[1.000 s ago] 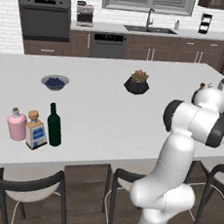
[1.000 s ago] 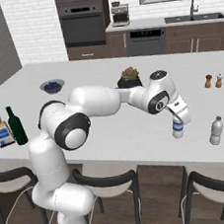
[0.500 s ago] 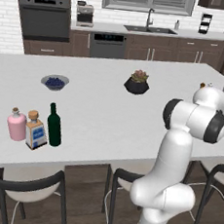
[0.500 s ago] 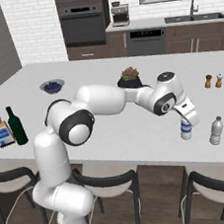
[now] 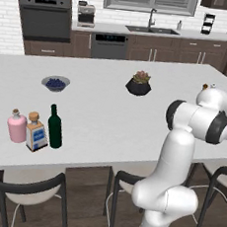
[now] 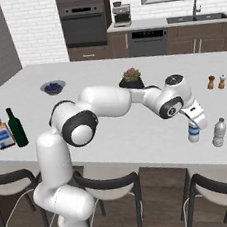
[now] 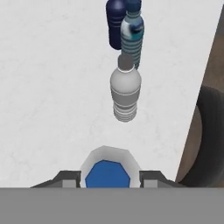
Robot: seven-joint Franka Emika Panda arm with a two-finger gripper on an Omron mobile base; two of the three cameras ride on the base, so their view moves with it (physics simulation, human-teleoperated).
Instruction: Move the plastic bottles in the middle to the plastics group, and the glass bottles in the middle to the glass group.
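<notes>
Glossy white counter (image 6: 112, 130); claw (image 7: 107, 178) seemingly pinching ribbed blue-labelled bottle (image 6: 193, 132).

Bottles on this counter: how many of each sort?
Cork-stoppered glass: 2 (pink bottle, square blue-labelled bottle)
Green wine bottle: 1
Plastic: 4 (white-and-blue bottle, grey bottle, teal bottle, dark blue bottle)
Total: 7

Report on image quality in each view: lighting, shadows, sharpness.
Left base view: even, flat light; the green bottle casts hardly any shadow. Right base view: equally soft, the end effector over the blue-labelled bottle looks slightly blurred. Hand view: coarse and soft throughout; the greyish bottle has fuzzy edges, no glare on the counter.
</notes>
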